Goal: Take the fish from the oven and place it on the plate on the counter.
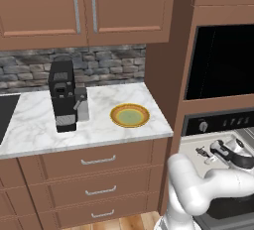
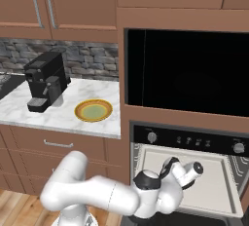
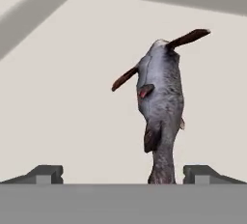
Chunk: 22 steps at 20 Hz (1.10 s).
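- I see the fish (image 3: 161,102) lying on the pale oven tray (image 3: 62,102) in the hand view, grey body, dark fins, tail end pointing down toward the fingers (image 3: 46,174).
- The fingers are spread wide apart, one tip at each side of the tail, neither touching the fish; nothing pinched.
- In the left base view the fish (image 1: 201,152) is a tiny dark shape on the tray, just beside the gripper (image 1: 216,150).
- My arm reaches into the open oven (image 2: 194,144); in the right base view the hand (image 2: 187,171) sits over the tray (image 2: 214,186).
- Oven has a black control strip with a silver knob (image 1: 202,125) and small markings I can't read, too small.
- The plate (image 1: 129,115), yellow rim and green centre, sits on the marble tabletop (image 1: 39,120), left of the oven, well apart from the fish.
- A black coffee machine (image 1: 63,95) stands on the tabletop near the plate; no brand or label I can read.
- Drawers (image 1: 99,162) with silver handles sit under the tabletop.
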### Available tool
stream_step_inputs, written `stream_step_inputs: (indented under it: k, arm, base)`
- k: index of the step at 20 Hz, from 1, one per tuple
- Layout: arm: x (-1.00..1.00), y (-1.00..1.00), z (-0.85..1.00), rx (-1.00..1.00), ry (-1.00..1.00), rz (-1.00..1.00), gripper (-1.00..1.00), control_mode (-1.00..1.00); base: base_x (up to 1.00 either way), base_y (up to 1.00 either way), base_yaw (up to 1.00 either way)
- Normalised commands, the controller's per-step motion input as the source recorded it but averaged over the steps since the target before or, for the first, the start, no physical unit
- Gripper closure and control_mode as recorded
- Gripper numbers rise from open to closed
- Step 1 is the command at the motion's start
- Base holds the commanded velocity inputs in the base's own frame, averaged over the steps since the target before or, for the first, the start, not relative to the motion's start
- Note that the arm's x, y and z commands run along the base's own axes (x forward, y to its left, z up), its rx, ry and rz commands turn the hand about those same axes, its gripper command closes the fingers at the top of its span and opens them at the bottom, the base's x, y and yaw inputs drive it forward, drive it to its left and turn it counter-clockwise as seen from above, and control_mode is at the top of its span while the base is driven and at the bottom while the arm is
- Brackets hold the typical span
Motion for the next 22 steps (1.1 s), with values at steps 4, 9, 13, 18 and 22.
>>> stream_step_inputs:
  k: [4, 9, 13, 18, 22]
  arm:
    - [-0.8, 0.0, -1.0, 0.0, -0.01, 0.05, -1.0, -1.0]
    - [-0.29, -0.13, -0.75, 0.0, -0.19, 0.09, -1.0, -1.0]
    - [-0.44, -0.43, -0.02, 0.04, -0.27, 0.06, -1.0, -1.0]
    - [-0.59, -0.51, 0.12, 0.09, -0.28, 0.01, -1.0, -1.0]
    - [0.02, -0.24, 0.04, 0.3, -0.09, 0.04, -1.0, -1.0]
  base:
    - [0.0, 0.0, 0.0]
    - [0.0, 0.0, 0.0]
    - [0.0, 0.0, 0.0]
    - [0.0, 0.0, 0.0]
    - [0.0, 0.0, 0.0]
